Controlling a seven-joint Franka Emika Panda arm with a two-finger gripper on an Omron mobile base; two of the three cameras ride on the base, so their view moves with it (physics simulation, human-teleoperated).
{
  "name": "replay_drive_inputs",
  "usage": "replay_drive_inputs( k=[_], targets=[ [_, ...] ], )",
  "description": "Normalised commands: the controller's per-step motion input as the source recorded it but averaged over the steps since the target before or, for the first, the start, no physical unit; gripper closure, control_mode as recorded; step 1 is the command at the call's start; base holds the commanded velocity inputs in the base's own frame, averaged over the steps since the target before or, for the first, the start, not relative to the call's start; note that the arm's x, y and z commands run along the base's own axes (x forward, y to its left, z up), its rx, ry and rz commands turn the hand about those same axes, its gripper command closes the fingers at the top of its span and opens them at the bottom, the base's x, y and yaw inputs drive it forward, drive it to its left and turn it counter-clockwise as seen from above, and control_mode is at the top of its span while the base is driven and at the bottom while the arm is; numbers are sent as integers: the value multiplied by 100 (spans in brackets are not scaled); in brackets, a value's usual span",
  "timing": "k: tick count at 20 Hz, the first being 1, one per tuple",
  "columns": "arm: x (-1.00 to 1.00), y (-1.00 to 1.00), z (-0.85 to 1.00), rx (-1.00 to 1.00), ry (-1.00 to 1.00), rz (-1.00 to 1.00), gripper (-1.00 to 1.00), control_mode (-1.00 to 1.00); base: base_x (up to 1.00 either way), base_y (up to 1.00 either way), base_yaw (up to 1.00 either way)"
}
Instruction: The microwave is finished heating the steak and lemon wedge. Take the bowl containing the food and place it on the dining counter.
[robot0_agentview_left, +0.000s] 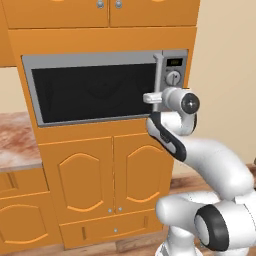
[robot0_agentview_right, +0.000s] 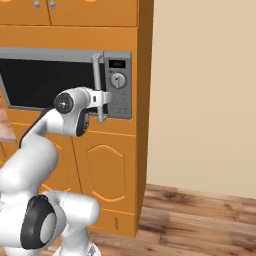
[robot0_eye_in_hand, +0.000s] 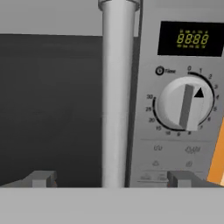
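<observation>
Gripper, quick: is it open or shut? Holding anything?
Gripper: open, holding nothing, fingers on either side of the microwave's handle, not closed on it.

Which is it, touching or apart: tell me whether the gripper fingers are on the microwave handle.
Apart. In the hand view the two fingertips stand wide on either side of the handle, with dark door glass visible between the left tip and the bar, and grey control panel between the right tip and the bar.

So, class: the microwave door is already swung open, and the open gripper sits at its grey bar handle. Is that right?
Not quite. The microwave door is shut, flush in its frame in the left base view. The rest stands: the open gripper straddles the bar handle.
</observation>
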Motion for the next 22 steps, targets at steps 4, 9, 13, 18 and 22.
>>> replay_drive_inputs(
  k=[4, 9, 13, 18, 22],
  targets=[
    [70, 0, 0, 0, 0, 0, -100, -100, 0, 0, 0],
    [58, 0, 0, 0, 0, 0, -100, -100, 0, 0, 0],
    [66, 0, 0, 0, 0, 0, -100, -100, 0, 0, 0],
    [64, 0, 0, 0, 0, 0, -100, -100, 0, 0, 0],
    [7, 0, 0, 0, 0, 0, 100, -100, 0, 0, 0]
  ],
)
